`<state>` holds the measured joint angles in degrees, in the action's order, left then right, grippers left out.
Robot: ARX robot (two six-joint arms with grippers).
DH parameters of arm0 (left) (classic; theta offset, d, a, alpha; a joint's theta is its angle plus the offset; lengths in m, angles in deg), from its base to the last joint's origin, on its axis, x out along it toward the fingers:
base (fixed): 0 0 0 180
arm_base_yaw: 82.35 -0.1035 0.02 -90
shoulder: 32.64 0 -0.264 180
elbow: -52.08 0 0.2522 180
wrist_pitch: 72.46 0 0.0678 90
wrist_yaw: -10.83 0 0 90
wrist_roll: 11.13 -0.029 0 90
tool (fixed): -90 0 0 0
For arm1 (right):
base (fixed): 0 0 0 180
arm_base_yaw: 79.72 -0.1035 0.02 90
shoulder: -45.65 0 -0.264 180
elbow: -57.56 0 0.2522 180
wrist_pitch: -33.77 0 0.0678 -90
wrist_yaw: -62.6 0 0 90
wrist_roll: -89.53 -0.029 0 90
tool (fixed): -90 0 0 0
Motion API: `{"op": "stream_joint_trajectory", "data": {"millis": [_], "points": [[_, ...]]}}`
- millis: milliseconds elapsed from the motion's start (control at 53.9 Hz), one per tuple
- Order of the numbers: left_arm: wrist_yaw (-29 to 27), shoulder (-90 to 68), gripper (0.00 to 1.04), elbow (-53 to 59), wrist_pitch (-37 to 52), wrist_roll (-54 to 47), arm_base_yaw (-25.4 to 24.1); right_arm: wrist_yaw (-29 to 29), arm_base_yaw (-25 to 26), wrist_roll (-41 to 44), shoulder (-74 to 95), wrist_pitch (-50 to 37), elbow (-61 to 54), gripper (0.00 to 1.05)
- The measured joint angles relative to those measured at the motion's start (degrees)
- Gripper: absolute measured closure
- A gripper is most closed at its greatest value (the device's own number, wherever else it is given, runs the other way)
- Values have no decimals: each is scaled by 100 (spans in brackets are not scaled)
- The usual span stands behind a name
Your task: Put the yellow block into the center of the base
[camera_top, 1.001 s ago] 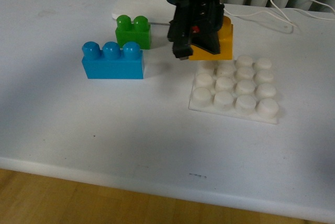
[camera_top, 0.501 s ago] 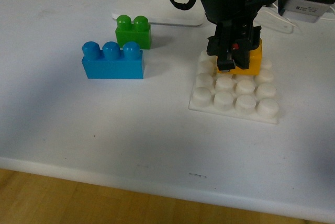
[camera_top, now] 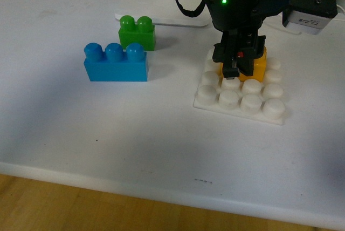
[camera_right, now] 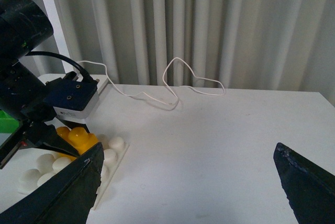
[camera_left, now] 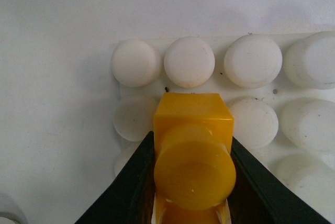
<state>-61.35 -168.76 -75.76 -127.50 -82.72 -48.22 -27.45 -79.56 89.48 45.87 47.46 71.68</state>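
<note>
The left gripper (camera_top: 237,65) is clamped on the yellow block (camera_top: 259,67), one black finger on each long side, as the left wrist view shows with the block (camera_left: 192,130) squeezed between them. The block sits low on the base (camera_top: 241,113), directly under the gripper, with free white studs showing on the robot's side of it, to either side, and just beyond its tip in the wrist view. So the carrying and lining-up look done, and the block seems to be roughly over the middle of the grid. Whether it is pushed fully home onto the studs cannot be told, since the gripper hides its lower edge. What appears left is a firm press down, then letting go and lifting clear. Well off to the left of the gripper stand a blue three-stud brick (camera_top: 116,66) and, farther back, a green two-stud brick (camera_top: 137,34), both apart from the base. A white lamp foot (camera_top: 161,11) lies beyond them. None of these crowds the gripper. The right gripper (camera_right: 186,192) hangs spread wide and empty, well away to the right, with a white cable (camera_right: 178,72) lying on the table beyond it.
</note>
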Motion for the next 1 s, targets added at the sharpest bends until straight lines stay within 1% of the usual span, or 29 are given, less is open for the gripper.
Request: {"op": "stream_joint_trajectory", "data": {"millis": [538,816,1001], "points": [[-96,-140,73,-9,22,-55,68,0,0,2,0,0,0,9],[-223,-181,73,146,125,-111,111,0,0,2,0,0,0,9],[-212,-118,73,310,273,-107,116,0,0,2,0,0,0,9]]}}
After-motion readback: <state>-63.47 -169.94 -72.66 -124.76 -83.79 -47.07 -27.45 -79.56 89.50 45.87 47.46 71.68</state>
